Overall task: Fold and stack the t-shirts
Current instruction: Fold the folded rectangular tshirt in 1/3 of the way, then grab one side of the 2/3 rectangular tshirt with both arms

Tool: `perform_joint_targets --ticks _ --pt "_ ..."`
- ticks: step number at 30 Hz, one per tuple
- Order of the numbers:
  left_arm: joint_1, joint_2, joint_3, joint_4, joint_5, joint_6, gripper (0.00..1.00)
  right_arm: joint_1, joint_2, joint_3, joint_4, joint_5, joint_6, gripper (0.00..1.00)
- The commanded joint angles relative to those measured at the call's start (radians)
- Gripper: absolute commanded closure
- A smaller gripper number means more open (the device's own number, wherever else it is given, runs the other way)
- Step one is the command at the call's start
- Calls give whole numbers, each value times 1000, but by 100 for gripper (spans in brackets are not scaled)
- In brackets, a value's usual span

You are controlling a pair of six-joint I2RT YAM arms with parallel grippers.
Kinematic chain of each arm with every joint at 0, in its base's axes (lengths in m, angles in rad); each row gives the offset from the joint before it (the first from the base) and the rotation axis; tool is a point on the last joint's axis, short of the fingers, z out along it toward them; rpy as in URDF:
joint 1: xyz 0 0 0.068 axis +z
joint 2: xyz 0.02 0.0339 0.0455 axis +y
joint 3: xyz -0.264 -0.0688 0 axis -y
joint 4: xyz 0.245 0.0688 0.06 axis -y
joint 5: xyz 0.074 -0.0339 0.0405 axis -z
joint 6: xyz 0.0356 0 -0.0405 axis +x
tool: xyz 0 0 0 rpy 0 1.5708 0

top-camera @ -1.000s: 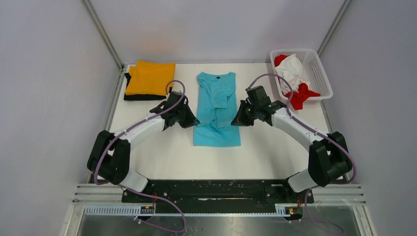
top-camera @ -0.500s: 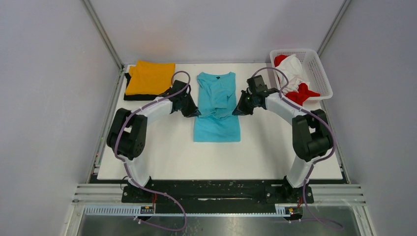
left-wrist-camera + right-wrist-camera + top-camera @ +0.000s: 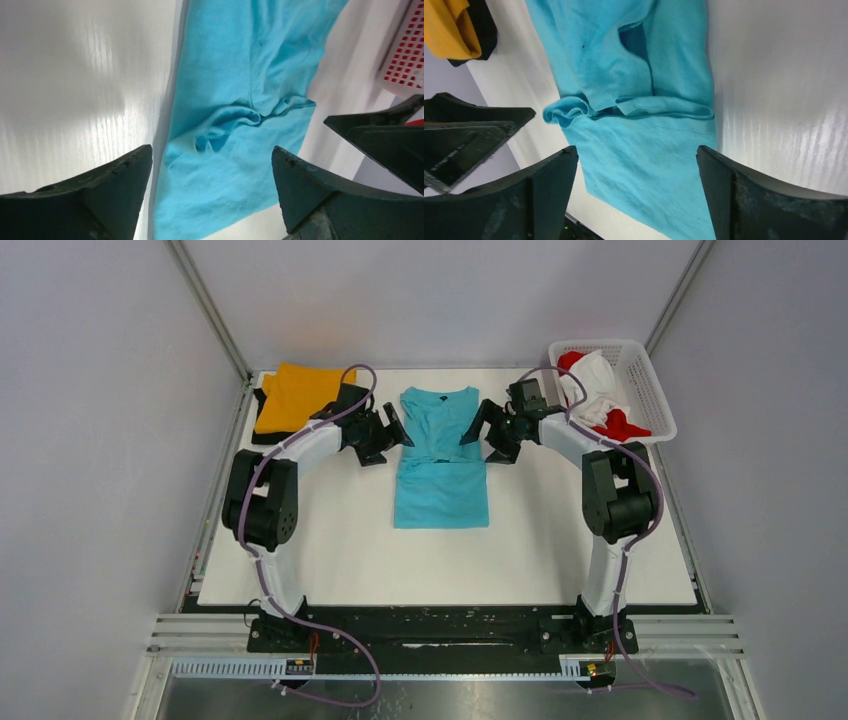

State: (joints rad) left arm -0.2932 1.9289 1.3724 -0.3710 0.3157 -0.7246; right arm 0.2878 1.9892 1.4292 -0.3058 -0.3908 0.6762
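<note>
A turquoise t-shirt (image 3: 440, 475) lies flat in the middle of the table, collar at the far end, with a bunched crease across its middle (image 3: 235, 117) (image 3: 624, 107). My left gripper (image 3: 392, 433) (image 3: 211, 155) stands open at the shirt's left edge. On the opposite edge my right gripper (image 3: 483, 430) (image 3: 636, 152) is open too. Neither holds cloth. An orange t-shirt (image 3: 300, 395) lies folded on a black t-shirt (image 3: 262, 430) at the far left. Red (image 3: 620, 427) and white (image 3: 595, 380) t-shirts lie crumpled in the basket.
The white lattice basket (image 3: 655, 390) stands at the table's far right corner. Grey walls close in the table on three sides. Both arms reach far out, elbows over the table's left and right sides.
Both grippers slid away from me along the shirt's sides, dragging cloth toward the collar, then opened and let go. The shirt's near hem has shifted slightly farther away.
</note>
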Motion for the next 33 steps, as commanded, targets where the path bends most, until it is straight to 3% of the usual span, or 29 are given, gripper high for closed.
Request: perform_joint_targets --ticks 1,10,15,20,26,33 --pt "5 -150 -42 -1 16 58 9 -4 -103 -44 27 -31 -38 1" --pt "-38 -488 -456 58 22 4 7 -4 -412 -532 185 -69 -13 1" --pt "-112 -583 -615 82 -47 -56 9 2 -440 -645 201 -113 -15 1" --pt "-128 -550 -691 156 -52 -105 19 23 -411 -670 201 -82 -35 6" --pt "-142 -453 -675 179 -55 -118 35 45 -357 -657 194 -71 -37 14" --pt "-145 -345 -652 223 -51 -130 51 56 -306 -650 193 -25 -33 34"
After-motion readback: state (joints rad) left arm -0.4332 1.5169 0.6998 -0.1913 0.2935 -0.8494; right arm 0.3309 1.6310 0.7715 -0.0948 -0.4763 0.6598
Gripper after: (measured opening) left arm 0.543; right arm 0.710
